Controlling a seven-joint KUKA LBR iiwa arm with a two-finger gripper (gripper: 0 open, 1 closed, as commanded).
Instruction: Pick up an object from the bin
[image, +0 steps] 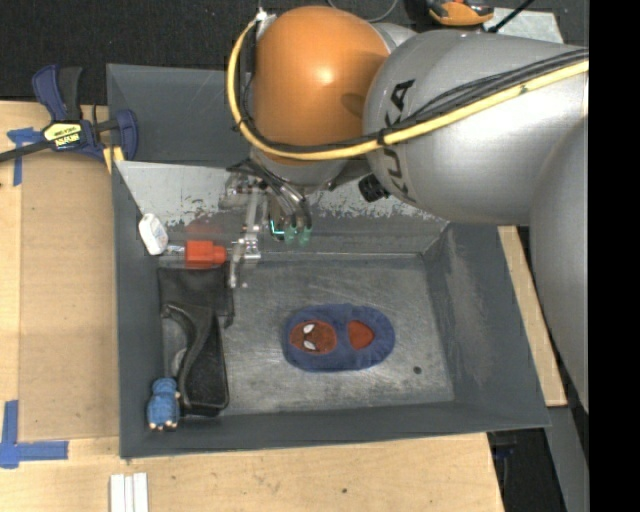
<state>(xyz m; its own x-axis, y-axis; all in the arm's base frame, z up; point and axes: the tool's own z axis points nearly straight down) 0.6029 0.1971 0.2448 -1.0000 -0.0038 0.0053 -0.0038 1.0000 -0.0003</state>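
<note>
My arm comes in over the back wall of the grey bin, and its bulk hides much of that far side. The largest loose thing is the black pouch-like object along the left wall. Next in size is the blue oval pad with two orange-red patches, which lies alone mid-floor. My gripper hangs at the back left, just beside a small orange-red block — the nearest thing to it, and my likeliest pick. I cannot tell whether the gripper is apart or together. A white-and-clear piece sits close on that block's left, and a small blue figure rests in the front-left corner. As I judge the risks, the block lies near the back wall and right by the black object's top edge — so a descent could strike metal, nudge the block aside, or catch the black thing along with it.
</note>
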